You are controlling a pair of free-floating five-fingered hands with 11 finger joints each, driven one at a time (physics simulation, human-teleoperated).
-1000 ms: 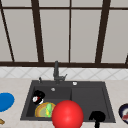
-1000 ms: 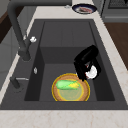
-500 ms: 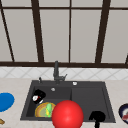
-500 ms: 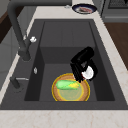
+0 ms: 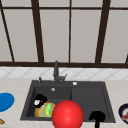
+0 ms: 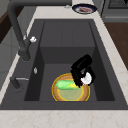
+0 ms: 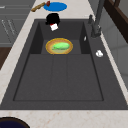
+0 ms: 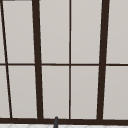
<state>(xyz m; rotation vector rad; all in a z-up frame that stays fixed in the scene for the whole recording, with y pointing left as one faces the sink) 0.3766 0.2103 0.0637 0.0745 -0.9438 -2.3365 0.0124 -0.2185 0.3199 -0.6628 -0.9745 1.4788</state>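
While empty, the left hand (image 6: 81, 68) hovers low centre of frame over a green vegetable (image 6: 65, 85) on a yellow plate (image 6: 60, 96) in the sink's (image 6: 100, 82) left basin, the vegetable lying flat on it. Right hand (image 5: 97, 117): lower right, fingers unclear.
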